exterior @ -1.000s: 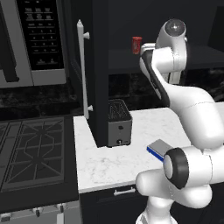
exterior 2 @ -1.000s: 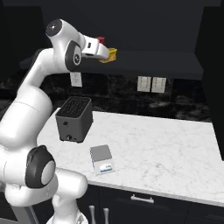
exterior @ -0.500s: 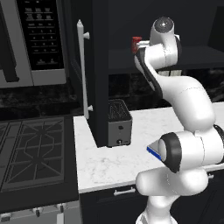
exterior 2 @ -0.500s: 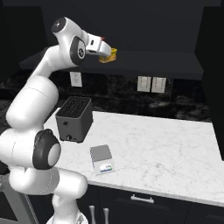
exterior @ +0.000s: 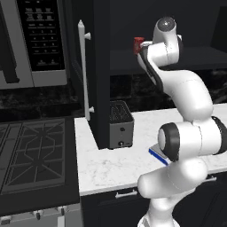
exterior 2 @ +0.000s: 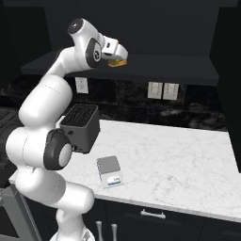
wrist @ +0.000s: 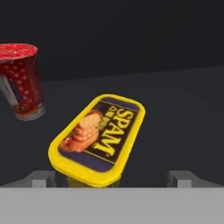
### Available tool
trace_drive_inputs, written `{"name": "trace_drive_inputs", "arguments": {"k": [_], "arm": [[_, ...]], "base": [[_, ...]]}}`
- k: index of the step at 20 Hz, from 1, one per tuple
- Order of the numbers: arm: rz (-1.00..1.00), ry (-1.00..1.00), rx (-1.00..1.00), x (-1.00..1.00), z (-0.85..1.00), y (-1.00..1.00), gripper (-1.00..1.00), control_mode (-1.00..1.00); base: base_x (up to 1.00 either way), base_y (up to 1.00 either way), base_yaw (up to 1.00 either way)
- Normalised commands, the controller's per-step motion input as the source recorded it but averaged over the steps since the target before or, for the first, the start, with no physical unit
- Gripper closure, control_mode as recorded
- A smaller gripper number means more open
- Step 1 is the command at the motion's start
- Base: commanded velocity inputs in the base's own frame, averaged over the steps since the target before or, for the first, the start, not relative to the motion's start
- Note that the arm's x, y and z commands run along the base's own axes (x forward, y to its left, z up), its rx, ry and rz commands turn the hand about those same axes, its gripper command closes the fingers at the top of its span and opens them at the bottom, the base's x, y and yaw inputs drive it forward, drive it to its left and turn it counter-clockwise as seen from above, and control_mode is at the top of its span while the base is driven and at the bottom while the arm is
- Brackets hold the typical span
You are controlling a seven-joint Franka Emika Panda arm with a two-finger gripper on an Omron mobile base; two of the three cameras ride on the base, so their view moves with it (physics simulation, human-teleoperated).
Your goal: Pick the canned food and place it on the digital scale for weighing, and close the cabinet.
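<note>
Your claw (wrist: 111, 177) stands fully open and empty over the can (wrist: 98, 140) on the cabinet shelf (exterior 2: 164, 66); it looks rigid, smooth-sided, probably slippery, so grip its narrow flanks.

Canned food on the cabinet shelf, scale on the counter, cabinet door open.

We see the canned food (wrist: 98, 140), a squat yellow tin with a dark "SPAM" lid, lying flat on the dark shelf inside the cabinet (exterior: 101, 75); from the right it shows as a yellow patch (exterior 2: 117, 61) on that shelf. The cabinet is black, and its door stands swung outward with the pale vertical bar handle facing us. The digital scale (exterior 2: 109, 171), a flat square with grey top plate, blue base and white front, sits unloaded on the white marble counter.
</note>
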Motion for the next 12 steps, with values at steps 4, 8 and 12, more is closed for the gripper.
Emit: {"name": "trace_drive_inputs", "arguments": {"k": [4, 8, 12], "arm": [[0.0, 0.0, 0.0, 0.33, -0.04, 0.0, -1.0, -1.0], [-0.01, 0.0, 0.0, 0.3, -0.04, 0.0, -1.0, -1.0], [-0.02, 0.0, 0.0, 0.09, 0.0, 0.0, -1.0, -1.0]], "base": [[0.0, 0.0, 0.0], [0.0, 0.0, 0.0], [0.0, 0.0, 0.0]]}}
